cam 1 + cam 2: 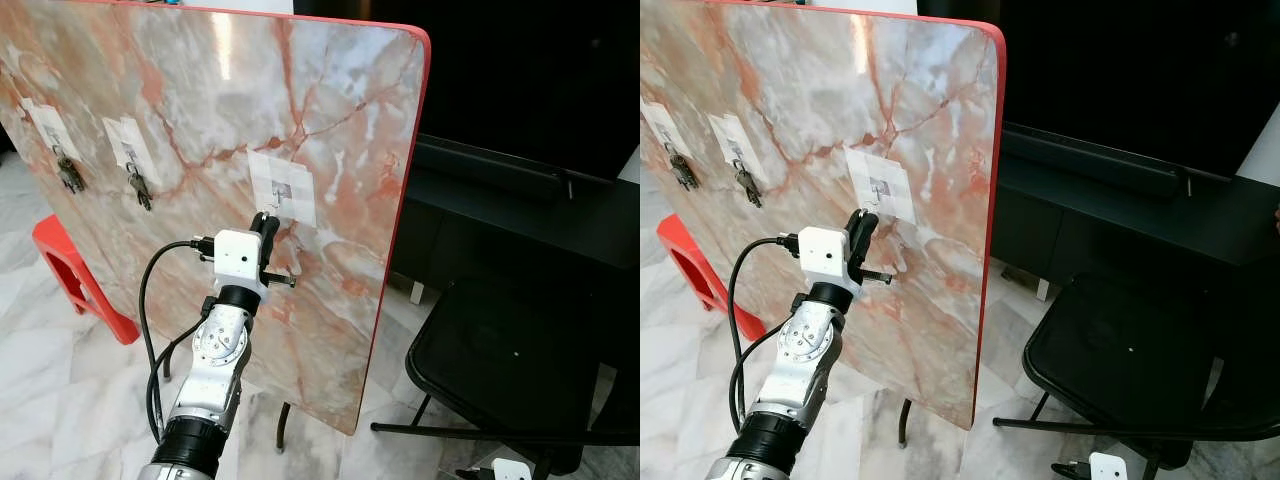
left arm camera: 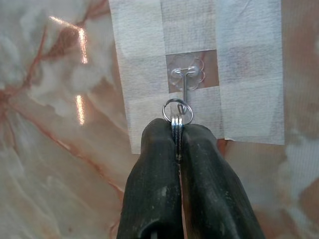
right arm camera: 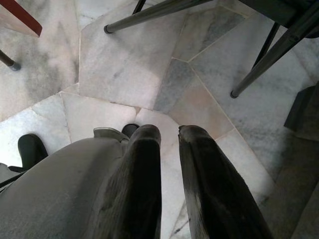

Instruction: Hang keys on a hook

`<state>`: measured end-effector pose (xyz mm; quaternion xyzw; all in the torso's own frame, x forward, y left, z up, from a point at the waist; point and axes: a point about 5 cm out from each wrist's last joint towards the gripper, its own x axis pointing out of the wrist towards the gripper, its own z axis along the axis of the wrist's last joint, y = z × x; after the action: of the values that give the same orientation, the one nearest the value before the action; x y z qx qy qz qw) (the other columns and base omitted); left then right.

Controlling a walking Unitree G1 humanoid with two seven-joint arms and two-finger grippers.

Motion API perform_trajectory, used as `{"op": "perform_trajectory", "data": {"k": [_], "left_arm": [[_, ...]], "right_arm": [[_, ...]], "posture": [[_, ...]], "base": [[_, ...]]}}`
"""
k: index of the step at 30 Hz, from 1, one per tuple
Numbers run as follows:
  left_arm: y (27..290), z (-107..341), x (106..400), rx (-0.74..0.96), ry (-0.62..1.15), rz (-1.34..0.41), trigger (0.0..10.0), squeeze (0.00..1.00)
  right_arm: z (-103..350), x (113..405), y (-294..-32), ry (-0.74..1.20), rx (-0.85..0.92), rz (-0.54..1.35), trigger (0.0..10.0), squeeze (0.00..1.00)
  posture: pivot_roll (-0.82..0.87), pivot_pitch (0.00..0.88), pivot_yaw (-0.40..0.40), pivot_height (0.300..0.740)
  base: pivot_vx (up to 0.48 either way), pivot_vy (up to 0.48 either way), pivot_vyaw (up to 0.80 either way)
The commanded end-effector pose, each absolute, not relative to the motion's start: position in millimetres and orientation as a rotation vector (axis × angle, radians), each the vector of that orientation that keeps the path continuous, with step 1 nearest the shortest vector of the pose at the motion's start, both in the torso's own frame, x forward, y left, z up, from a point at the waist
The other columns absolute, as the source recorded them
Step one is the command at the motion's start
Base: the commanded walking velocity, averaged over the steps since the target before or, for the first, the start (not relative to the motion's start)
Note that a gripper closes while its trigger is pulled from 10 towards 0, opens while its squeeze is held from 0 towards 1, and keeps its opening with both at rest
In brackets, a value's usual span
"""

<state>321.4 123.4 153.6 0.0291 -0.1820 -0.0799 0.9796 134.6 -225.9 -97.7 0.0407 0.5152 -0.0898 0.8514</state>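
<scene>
left fingers (image 2: 149, 164) clamp the key ring (image 2: 177, 112), its loop at the hook (image 2: 187, 87).

L arm rose from lower left of the head views, silver forearm angled up toward centre, white wrist block w/ black cable looping off its left side. L gripper (image 2: 177, 130) at frame centre — fingers pressed together, clamped, tips pointing up. R gripper (image 3: 169, 130) hung low, pointing down, fingers (image 3: 142, 164) slightly apart w/ a narrow gap — idle.
</scene>
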Motion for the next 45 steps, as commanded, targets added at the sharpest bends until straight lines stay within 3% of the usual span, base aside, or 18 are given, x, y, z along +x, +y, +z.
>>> {"op": "perform_trajectory", "data": {"k": [1, 45], "left_arm": [[121, 155, 325, 0.042, -0.360, -0.177, 10.0, 0.00], [119, 147, 327, 0.039, -0.318, -0.180, 10.0, 0.00]], "right_arm": [[-97, 136, -225, 1.080, 0.089, -0.193, 10.0, 0.00], [-98, 137, -223, 1.080, 0.094, -0.190, 10.0, 0.00]], "posture": [[-0.05, 0.000, 0.005, 0.709], [-0.05, 0.000, 0.006, 0.709]], "base": [[0.000, 0.000, 0.00], [0.000, 0.000, 0.00]]}}
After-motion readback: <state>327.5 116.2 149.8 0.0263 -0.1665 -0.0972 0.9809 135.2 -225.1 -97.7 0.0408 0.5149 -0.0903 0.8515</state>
